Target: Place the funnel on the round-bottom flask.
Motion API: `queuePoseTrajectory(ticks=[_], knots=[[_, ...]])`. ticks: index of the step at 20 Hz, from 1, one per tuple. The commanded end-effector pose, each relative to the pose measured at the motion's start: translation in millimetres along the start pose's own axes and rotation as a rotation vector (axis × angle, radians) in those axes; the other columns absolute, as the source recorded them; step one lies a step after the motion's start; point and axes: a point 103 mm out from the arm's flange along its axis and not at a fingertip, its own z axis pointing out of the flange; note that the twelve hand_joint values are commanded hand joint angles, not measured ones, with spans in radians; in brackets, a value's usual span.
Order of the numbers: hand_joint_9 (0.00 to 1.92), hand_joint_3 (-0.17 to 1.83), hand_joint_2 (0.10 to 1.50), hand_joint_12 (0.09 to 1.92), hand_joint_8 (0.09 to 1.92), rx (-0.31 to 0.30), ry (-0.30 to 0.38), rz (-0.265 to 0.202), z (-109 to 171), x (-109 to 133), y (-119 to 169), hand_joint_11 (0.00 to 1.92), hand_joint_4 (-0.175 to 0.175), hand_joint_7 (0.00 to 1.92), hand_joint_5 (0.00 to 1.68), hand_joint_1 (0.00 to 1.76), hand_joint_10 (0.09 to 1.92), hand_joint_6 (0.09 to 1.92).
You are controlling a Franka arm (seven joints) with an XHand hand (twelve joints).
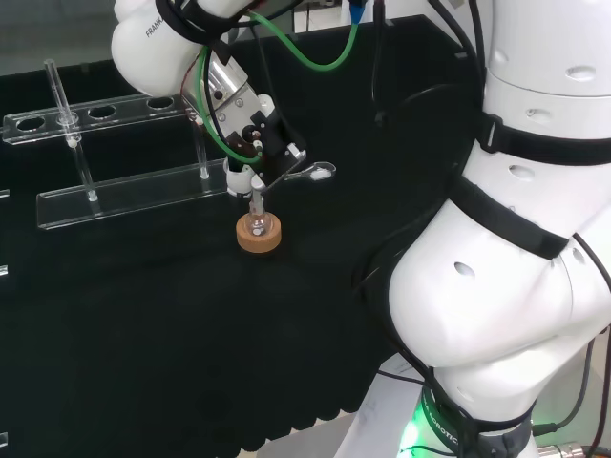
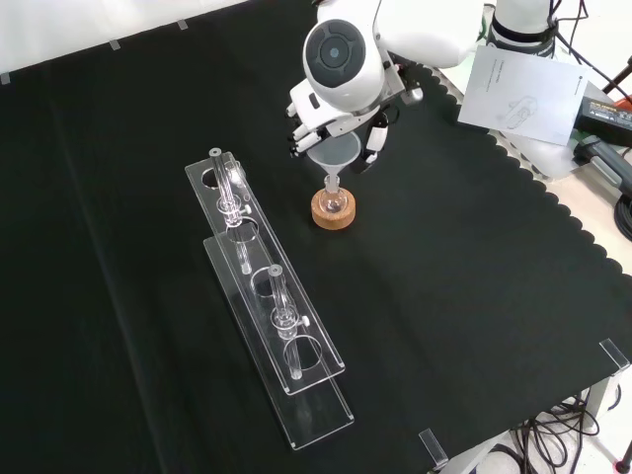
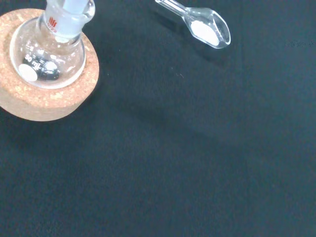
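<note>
A small round-bottom flask [image 2: 334,200] stands upright in a cork ring [image 2: 334,214] near the middle of the cloth. A clear funnel [image 2: 333,155] sits above it, its stem reaching down into the flask's neck [image 3: 69,15]. The hand [image 2: 373,146] hangs over the flask, below the arm's big white link, and its fingers curl round the funnel's cone from both sides. In the head view the hand [image 1: 256,135] is directly above the flask [image 1: 258,229] and the funnel's stem [image 1: 255,198] runs between them. The wrist view looks down on the flask [image 3: 48,61] in its cork ring [image 3: 47,106].
A clear scoop [image 3: 207,28] holding white powder lies on the cloth close to the flask; in the head view the scoop [image 1: 315,173] is to its right. A long clear tube rack [image 2: 267,296] with upright tubes stands left of the flask in the front view. Papers [image 2: 523,84] lie beyond the cloth's edge.
</note>
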Motion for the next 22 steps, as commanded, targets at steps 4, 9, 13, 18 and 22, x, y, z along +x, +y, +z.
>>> queuePoseTrajectory(ticks=[4,9,13,18,22], knots=[[1.03,0.55,0.79,1.2,0.83,0.008,0.005,-0.007,4.5,1.3,3.2,0.66,-0.053,0.7,0.56,0.76,0.6,0.64],[1.02,0.55,0.79,1.2,0.83,0.018,0.006,-0.009,8.2,2.2,4.7,0.65,-0.055,0.69,0.54,0.74,0.61,0.63],[0.97,0.56,0.77,1.22,0.84,0.013,0.015,-0.009,8.9,3.1,4.6,0.63,-0.057,0.65,0.49,0.72,0.62,0.6],[0.94,0.56,0.76,1.22,0.83,0.01,0.015,-0.01,7.6,3.0,3.5,0.62,-0.057,0.62,0.46,0.71,0.62,0.58],[0.93,0.56,0.76,1.24,0.84,0.017,0.01,-0.013,8.9,2.5,3.3,0.6,-0.056,0.61,0.46,0.71,0.63,0.57]])
